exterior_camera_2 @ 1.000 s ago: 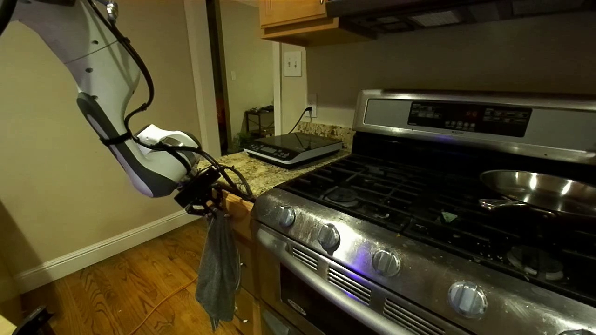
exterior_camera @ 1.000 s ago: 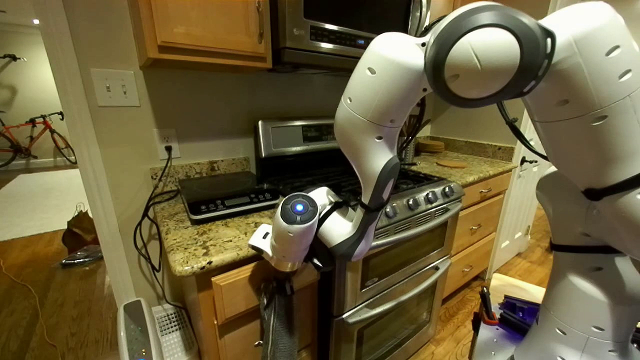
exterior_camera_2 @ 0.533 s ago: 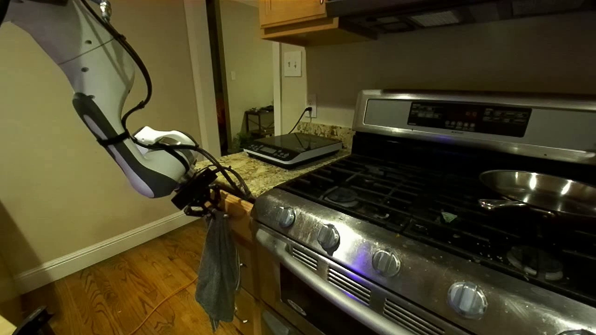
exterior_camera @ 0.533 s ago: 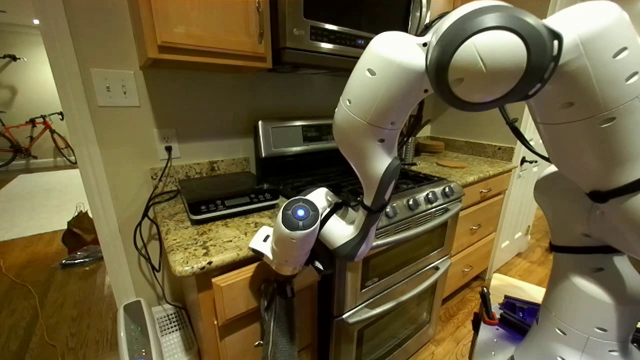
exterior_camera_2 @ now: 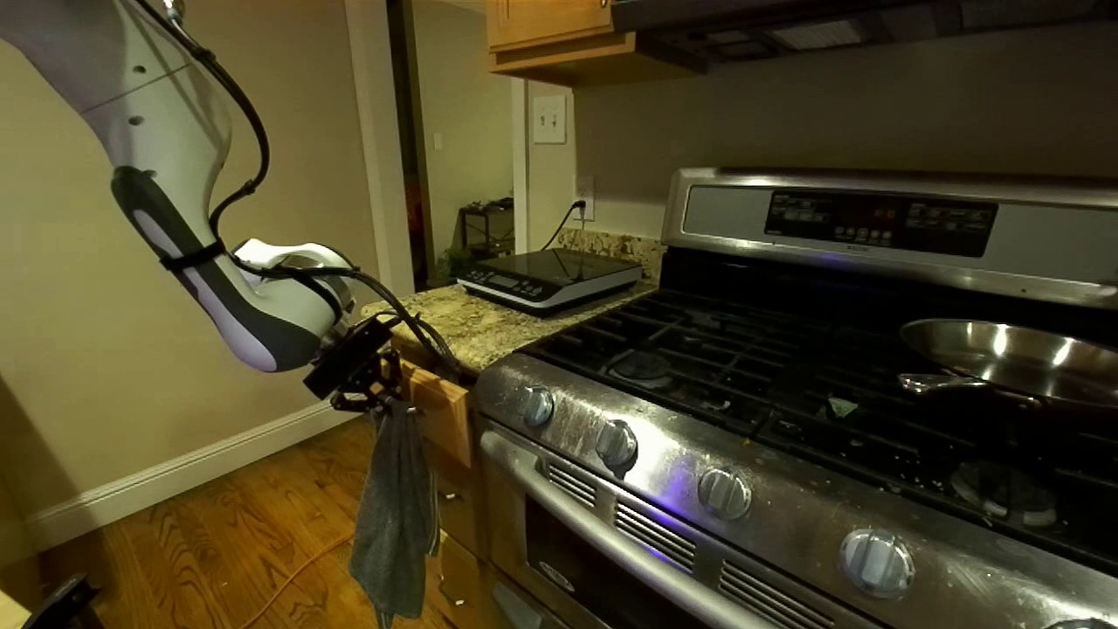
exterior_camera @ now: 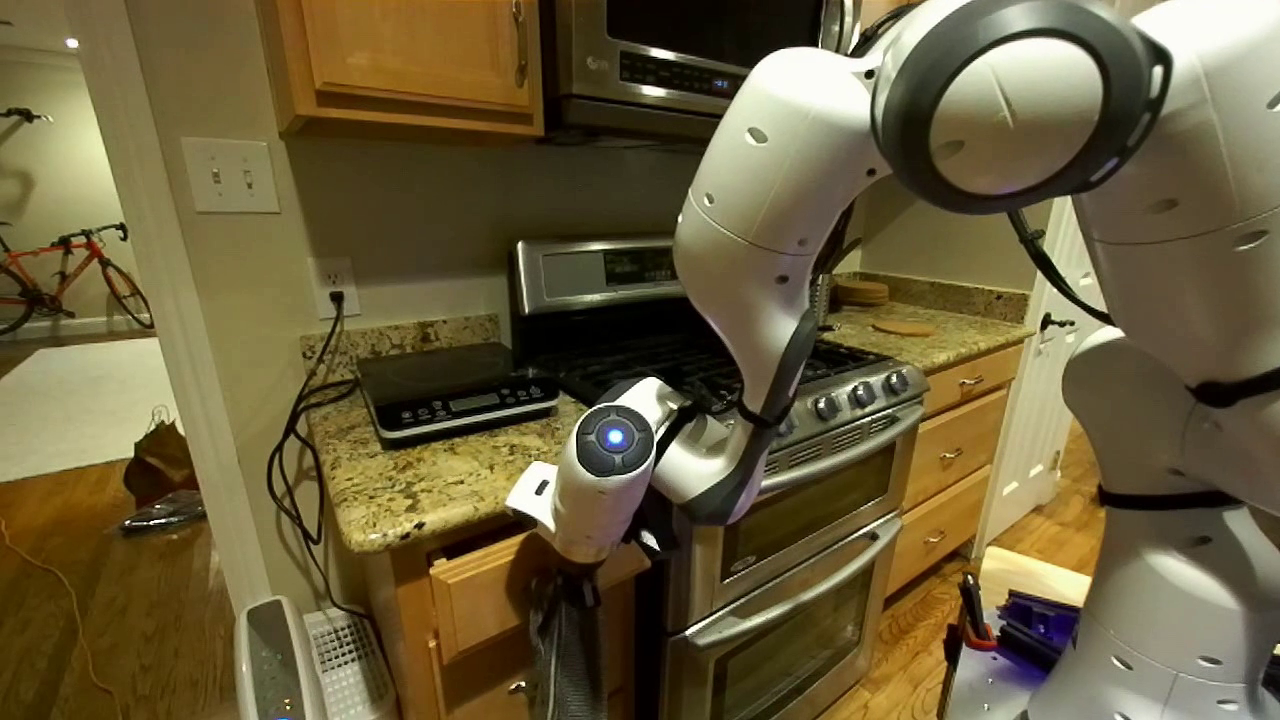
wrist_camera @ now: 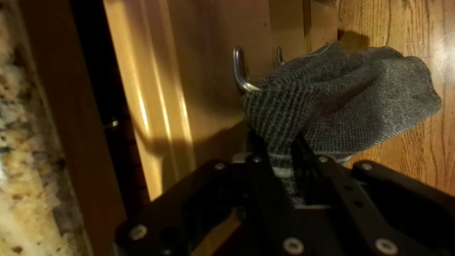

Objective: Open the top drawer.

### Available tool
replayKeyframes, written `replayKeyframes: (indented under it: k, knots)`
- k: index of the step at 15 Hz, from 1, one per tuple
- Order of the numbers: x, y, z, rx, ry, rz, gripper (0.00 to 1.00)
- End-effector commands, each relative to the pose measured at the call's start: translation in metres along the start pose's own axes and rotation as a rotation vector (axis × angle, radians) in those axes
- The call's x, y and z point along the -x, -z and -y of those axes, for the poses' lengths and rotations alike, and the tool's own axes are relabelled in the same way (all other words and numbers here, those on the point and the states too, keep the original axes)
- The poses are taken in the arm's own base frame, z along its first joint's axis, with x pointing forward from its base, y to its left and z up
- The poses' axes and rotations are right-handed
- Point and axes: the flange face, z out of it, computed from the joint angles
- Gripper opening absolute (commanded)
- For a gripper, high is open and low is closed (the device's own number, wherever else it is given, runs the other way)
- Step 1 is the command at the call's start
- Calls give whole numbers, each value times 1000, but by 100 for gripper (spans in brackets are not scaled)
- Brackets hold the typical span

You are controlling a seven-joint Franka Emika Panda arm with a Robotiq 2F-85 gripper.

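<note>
Left to right in an exterior view, a black induction cooktop (exterior_camera: 455, 395) sits on the granite countertop (exterior_camera: 430, 490), back from its front edge and toward the left end. Below that front edge, just right of the near left corner, the top drawer (exterior_camera: 480, 605) stands partly out, a dark gap showing above it. The gripper (wrist_camera: 279, 149) points mostly downward out past the edge, its fingers (wrist_camera: 265, 192) clenched on the gathered upper part of a gray towel (wrist_camera: 355, 103) that hangs in front of the drawer. In the wrist view the cloth covers one end of the metal handle (wrist_camera: 239, 67); whether it is threaded through, I cannot tell. The wrist (exterior_camera: 605, 500) tilts over in front of the edge. From there the forearm (exterior_camera: 770, 190) climbs rightward before the stove (exterior_camera: 800, 510) to a high, sharply bent elbow (exterior_camera: 1015, 115); the base (exterior_camera: 1140, 600) stands farthest right, well apart from the countertop's front edge.
</note>
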Motion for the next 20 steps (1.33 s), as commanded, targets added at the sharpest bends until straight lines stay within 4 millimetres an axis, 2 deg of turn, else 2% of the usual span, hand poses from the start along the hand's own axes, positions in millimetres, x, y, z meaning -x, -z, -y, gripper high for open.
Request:
replayKeyframes:
  k: [1,4,5,10,14,20]
  knots:
    - [0,0,0,0,0,0,21]
    - [0,0,0,0,0,0,21]
    - [0,0,0,0,0,0,9]
    - [1,15,14,5,0,-9,9]
    - [6,30,35,-6,9,-19,9]
    - [17,63,81,-45,49,-46,9]
